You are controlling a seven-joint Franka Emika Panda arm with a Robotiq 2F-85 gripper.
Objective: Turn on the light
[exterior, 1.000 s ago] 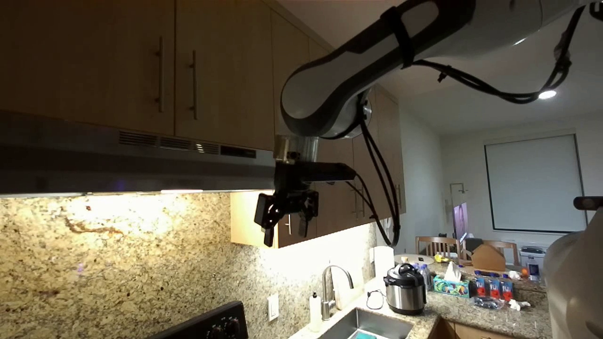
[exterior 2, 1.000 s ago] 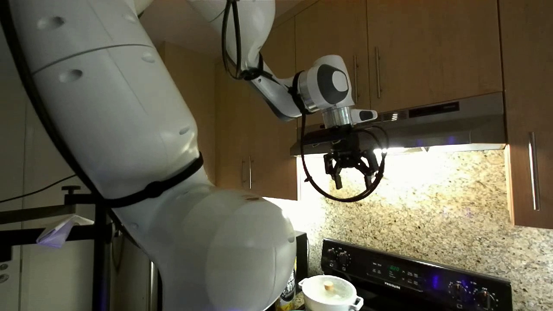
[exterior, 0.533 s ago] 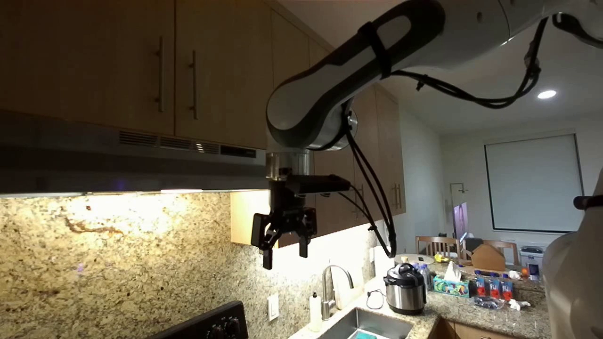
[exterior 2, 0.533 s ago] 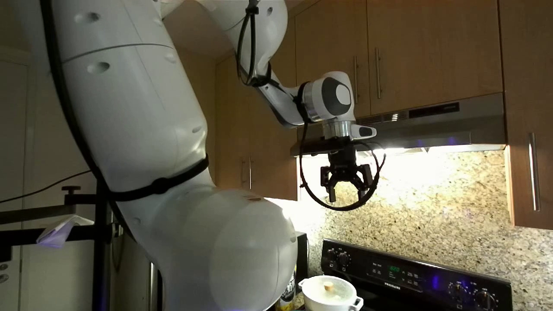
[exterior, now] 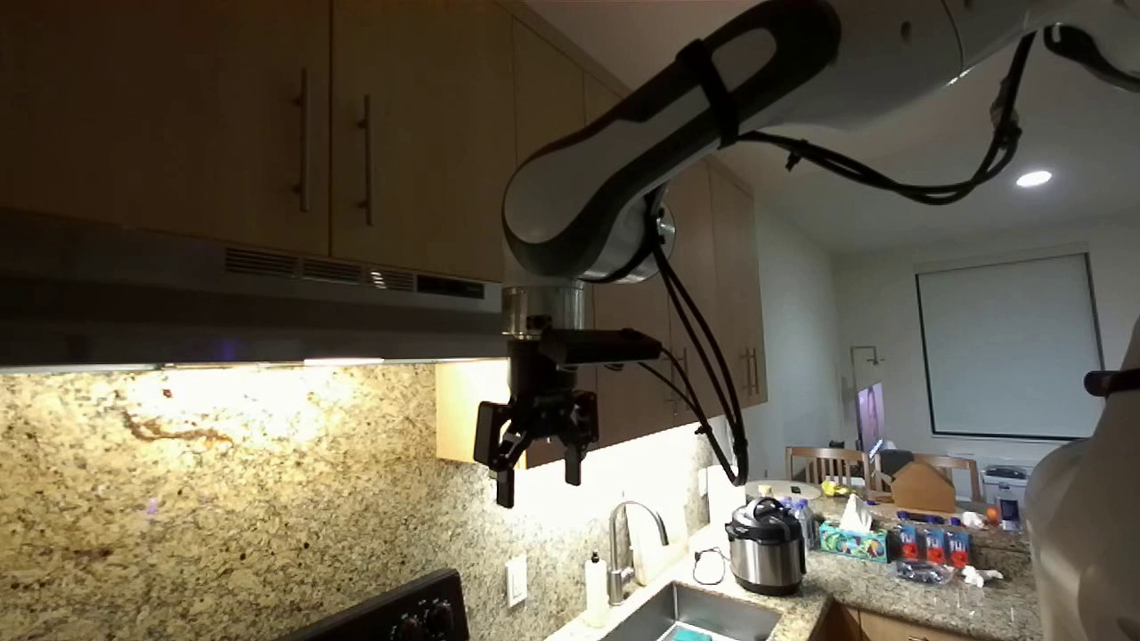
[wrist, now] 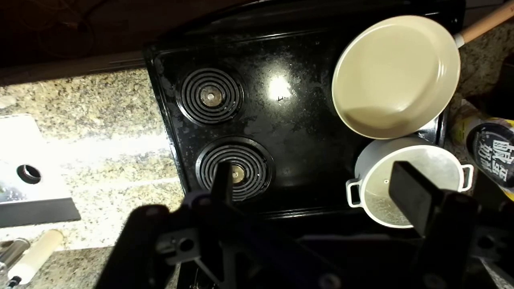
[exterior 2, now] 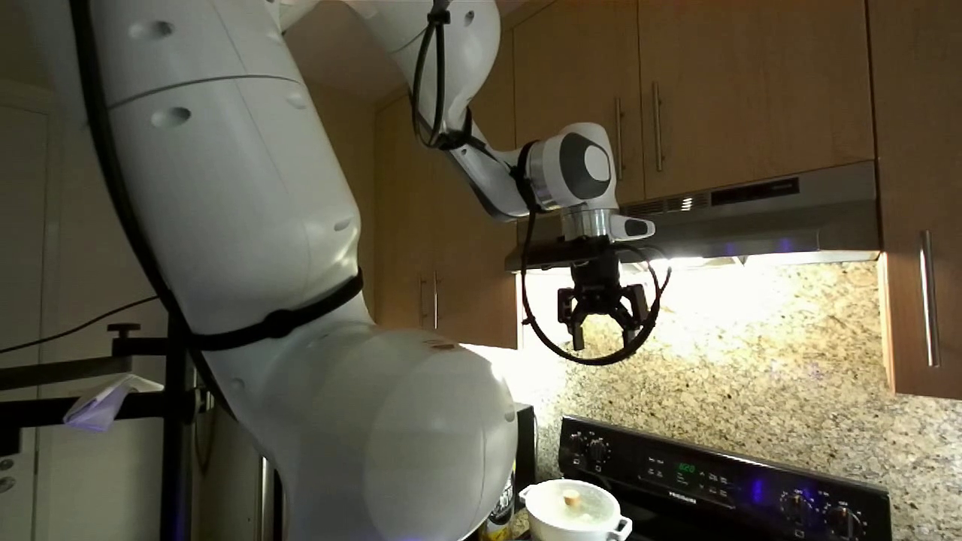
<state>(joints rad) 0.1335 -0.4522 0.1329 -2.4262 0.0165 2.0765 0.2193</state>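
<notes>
My gripper (exterior: 539, 483) hangs released, its fingers (exterior: 505, 490) well apart. In an exterior view, left of it, a light (exterior: 343, 361) glows under the range hood (exterior: 223, 307); lower, right of the stove's control panel (exterior: 401, 610), a white wall plate (exterior: 517, 580) may be a switch, too small for me to say.

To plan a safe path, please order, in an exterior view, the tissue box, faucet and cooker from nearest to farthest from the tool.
1. Faucet: at the sink, picture-right of the tool.
2. Cooker: on the counter, past the faucet.
3. Tissue box: just right of the cooker.
</notes>
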